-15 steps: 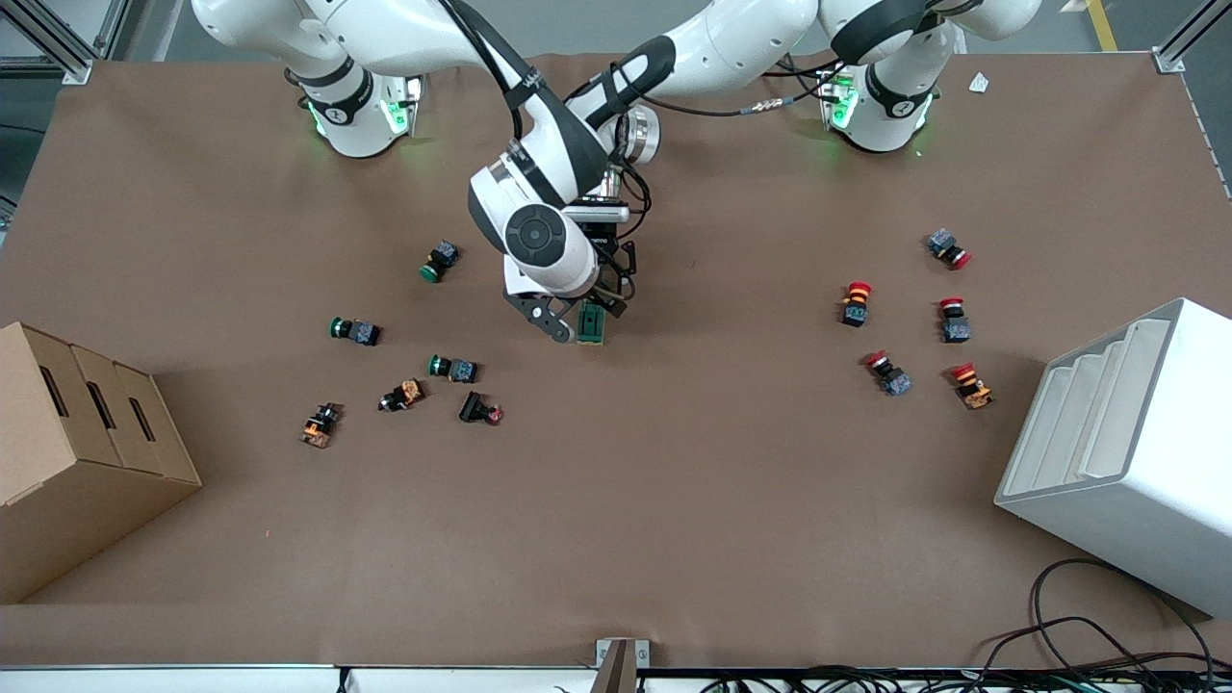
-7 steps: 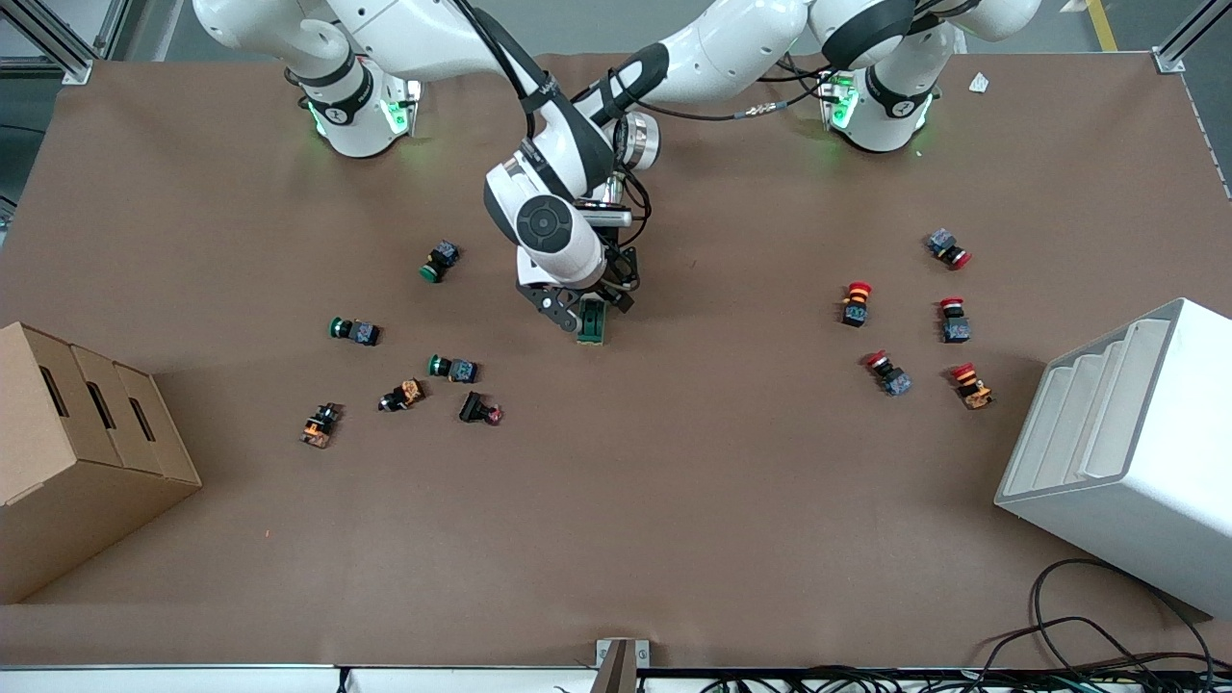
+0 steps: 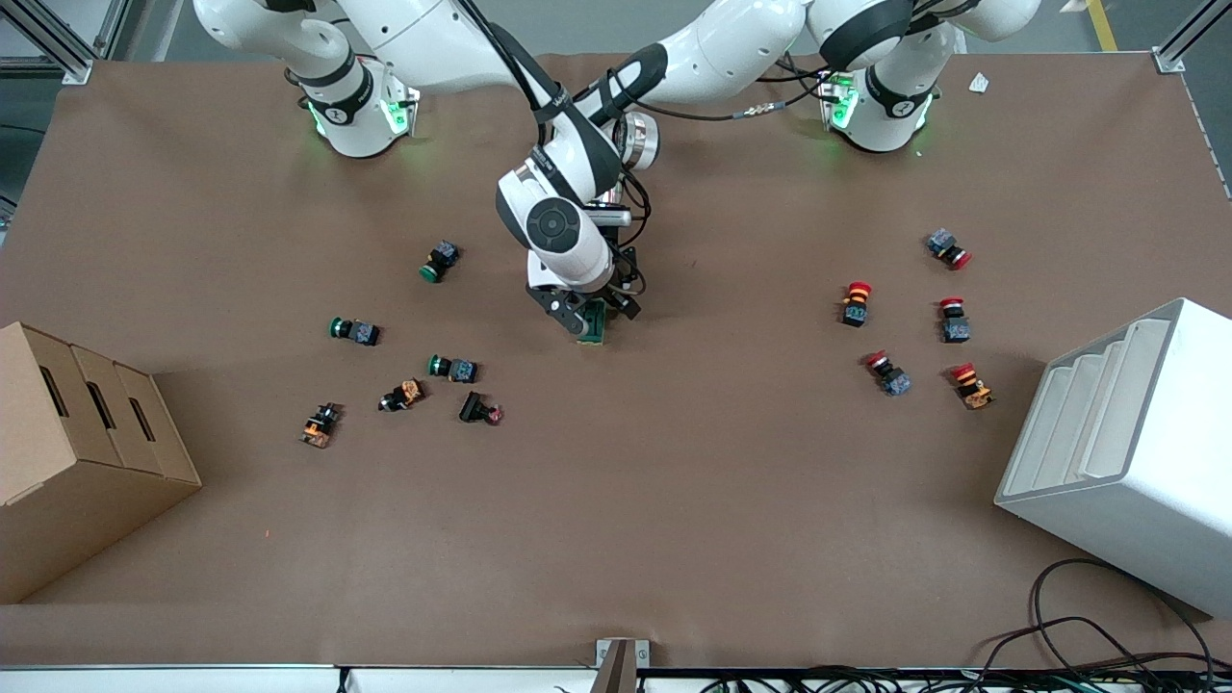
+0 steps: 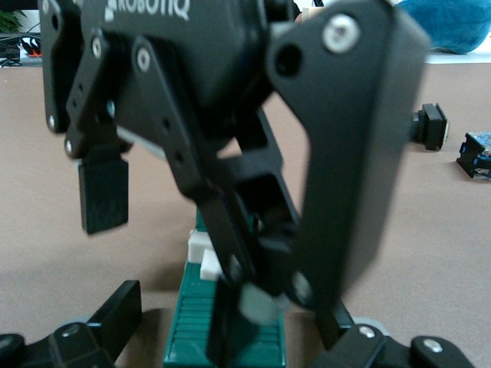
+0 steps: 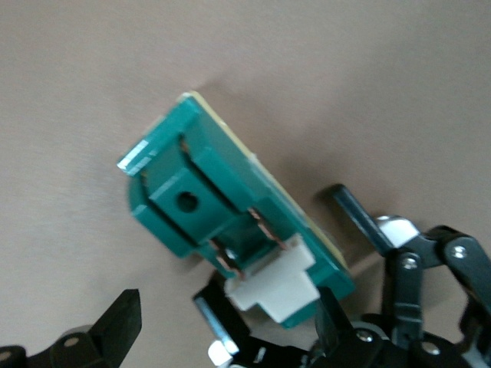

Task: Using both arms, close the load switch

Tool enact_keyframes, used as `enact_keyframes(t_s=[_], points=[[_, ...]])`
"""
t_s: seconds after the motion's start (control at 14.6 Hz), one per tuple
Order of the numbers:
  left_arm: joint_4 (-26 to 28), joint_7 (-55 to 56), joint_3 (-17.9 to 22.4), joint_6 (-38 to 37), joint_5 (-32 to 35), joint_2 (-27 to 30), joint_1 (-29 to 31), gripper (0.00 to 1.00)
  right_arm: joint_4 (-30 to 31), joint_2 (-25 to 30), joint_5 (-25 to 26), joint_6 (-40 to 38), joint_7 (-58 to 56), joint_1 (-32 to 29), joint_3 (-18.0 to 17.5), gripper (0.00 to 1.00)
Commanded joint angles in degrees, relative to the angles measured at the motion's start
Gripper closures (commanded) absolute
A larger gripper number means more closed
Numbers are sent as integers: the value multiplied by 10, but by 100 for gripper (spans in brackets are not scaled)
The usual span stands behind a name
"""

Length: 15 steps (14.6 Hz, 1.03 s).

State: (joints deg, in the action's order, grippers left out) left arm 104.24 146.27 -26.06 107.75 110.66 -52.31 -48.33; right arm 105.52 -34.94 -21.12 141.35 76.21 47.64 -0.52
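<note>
Both wrist views show the switch's [image 5: 230, 222] white toggle. Both arms reach to mid-tabletop [image 3: 674, 481]: left tool [image 3: 616, 300] is open at the switch; right tool [image 3: 568, 316] spread above it.

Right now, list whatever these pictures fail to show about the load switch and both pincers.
- Front view: the load switch is mostly covered by the right arm's wrist, and its white toggle is hidden.
- Left wrist view: the blurred right pincer blocks much of the switch.
- Right wrist view: the left pincer is cut off by the picture's edge, so whether it grips the switch cannot be told.
</note>
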Motion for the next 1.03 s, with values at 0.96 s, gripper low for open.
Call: enact_keyframes(t_s=[0.96], points=[[-9,10,5,-1,11,-9,0,1,-88,-16,-3,-35,-28,-55,5,0]])
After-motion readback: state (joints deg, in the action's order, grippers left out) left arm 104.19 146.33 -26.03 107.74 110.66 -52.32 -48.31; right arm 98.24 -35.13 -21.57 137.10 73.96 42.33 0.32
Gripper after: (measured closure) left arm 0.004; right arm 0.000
